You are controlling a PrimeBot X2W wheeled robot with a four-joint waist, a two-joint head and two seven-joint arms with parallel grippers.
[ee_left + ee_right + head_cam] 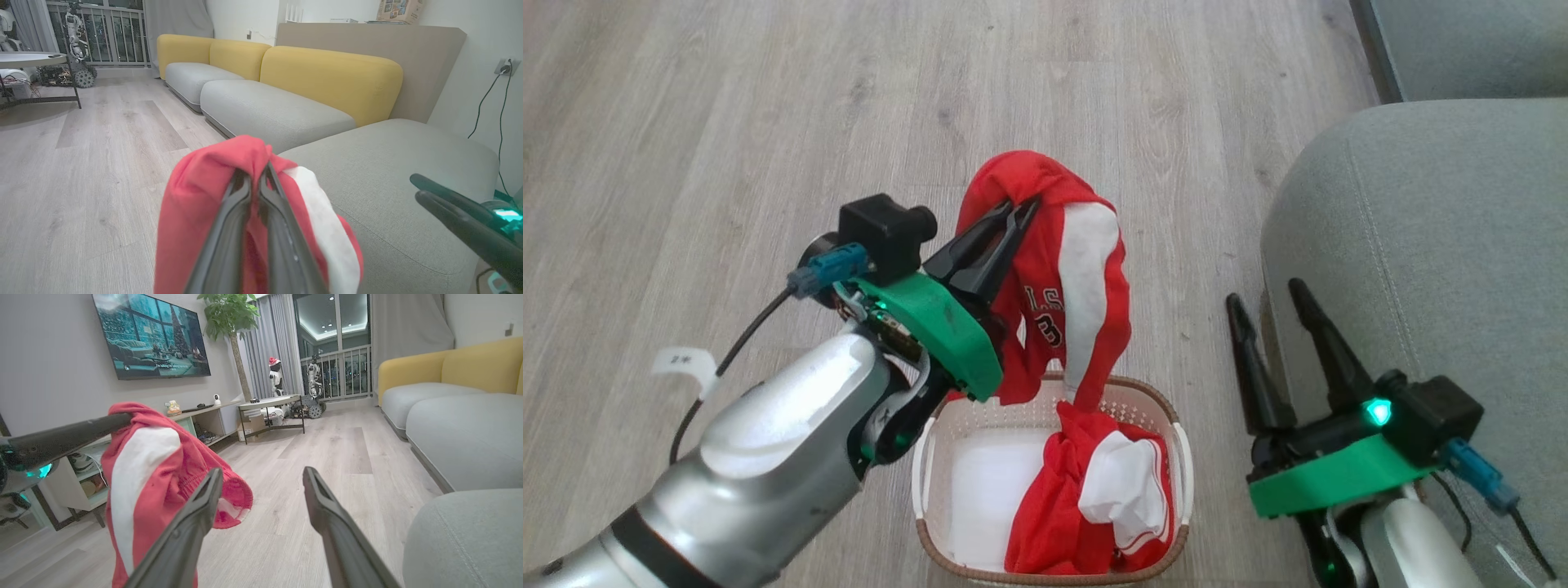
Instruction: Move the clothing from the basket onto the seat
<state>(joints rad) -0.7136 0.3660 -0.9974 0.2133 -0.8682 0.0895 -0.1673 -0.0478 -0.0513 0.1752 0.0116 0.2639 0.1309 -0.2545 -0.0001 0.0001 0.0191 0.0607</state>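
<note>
My left gripper (1023, 208) is shut on a red and white garment (1066, 278) with dark lettering, and holds it up over the cream basket (939, 433). The cloth drapes down from the fingers toward the basket. A second heap of red and white clothing (1107, 498) lies in the basket's right half. In the left wrist view the left gripper (255, 173) pinches the red cloth (196, 204), with the grey seat (392, 171) beyond it. My right gripper (1266, 294) stands open beside the seat (1437, 229), its fingers (196, 514) empty.
Pale wood floor (768, 122) stretches left and ahead of the basket. A yellow-backed sofa (327, 73) runs along the wall. A TV cabinet (192, 420) and a low table (269, 404) stand across the room.
</note>
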